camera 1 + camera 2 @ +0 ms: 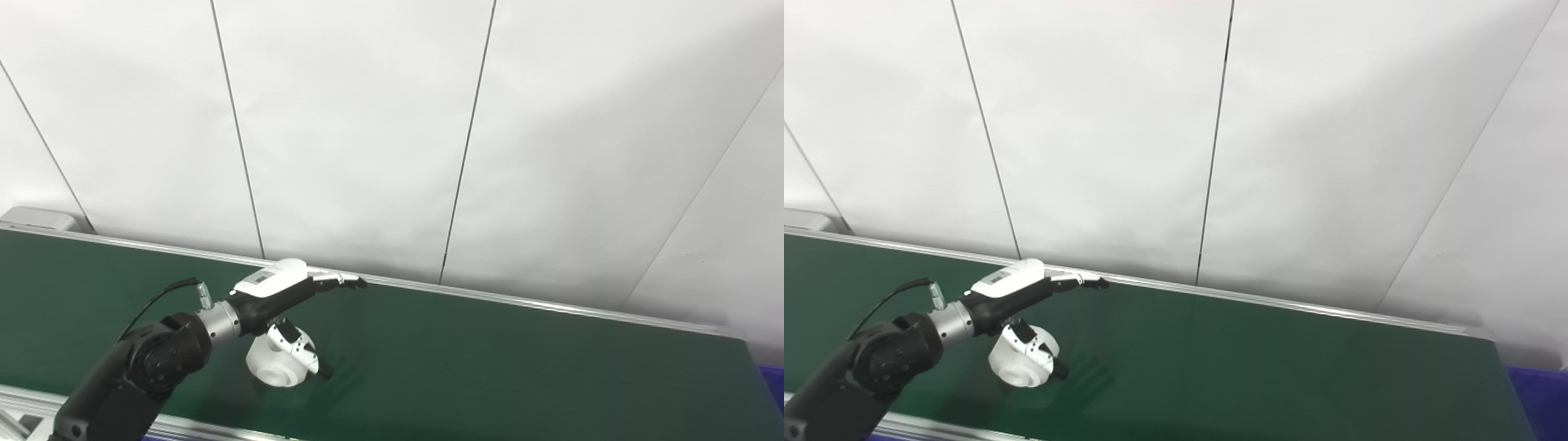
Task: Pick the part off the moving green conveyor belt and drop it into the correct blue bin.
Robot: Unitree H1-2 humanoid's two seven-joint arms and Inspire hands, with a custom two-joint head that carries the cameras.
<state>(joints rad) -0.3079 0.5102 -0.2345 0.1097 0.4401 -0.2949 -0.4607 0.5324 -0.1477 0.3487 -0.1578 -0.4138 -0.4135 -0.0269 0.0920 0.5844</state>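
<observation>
Left hand (285, 306) open over white part (275, 366)

Part (278, 366) lies on belt (490, 361) under left hand (275, 288), bin (1540, 398) right of belt

White round part (277, 365), on green belt (490, 361)

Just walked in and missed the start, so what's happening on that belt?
The robot's left hand is reaching out over the green conveyor belt, right above a round white part lying on it. The fingers stretch out past the part while the thumb curls down against its side, so the grasp is not closed yet and the part is not lifted. The right hand is out of view. A corner of a blue bin shows past the belt's right end.
</observation>
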